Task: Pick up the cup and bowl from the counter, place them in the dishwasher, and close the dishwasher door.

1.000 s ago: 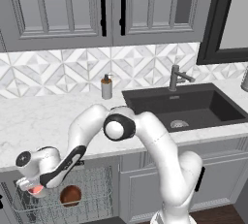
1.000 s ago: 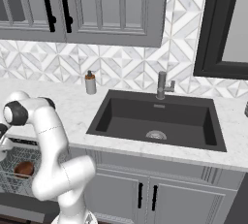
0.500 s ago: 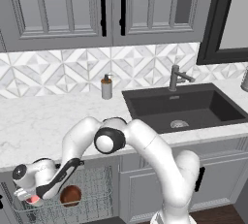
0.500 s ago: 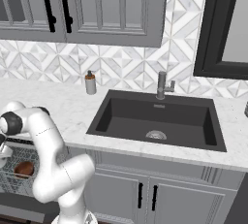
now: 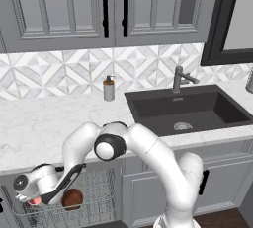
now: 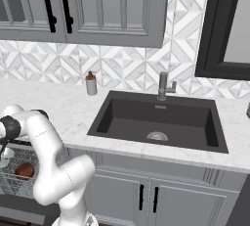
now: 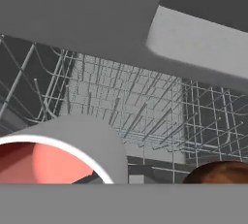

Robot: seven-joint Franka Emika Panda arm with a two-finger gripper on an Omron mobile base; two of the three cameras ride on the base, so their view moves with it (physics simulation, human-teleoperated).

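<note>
Cup (image 7: 58, 155): grey wall, salmon inside, at 7 o'clock of hand view, close against camera; in left base view a red spot shows at gripper (image 5: 35, 201), low over wire rack (image 5: 99, 207). Jaws fully closed, judged clamped on cup rim; contact itself hidden.
Bowl (image 5: 72, 198): reddish-brown, resting in rack, just beside gripper at its 3 o'clock.
Dishwasher (image 6: 14, 181): open, rack exposed under counter (image 5: 44, 128).
Judgement: bowl loaded; cup not yet released; door closing outstanding. Door panel not identifiable.
</note>
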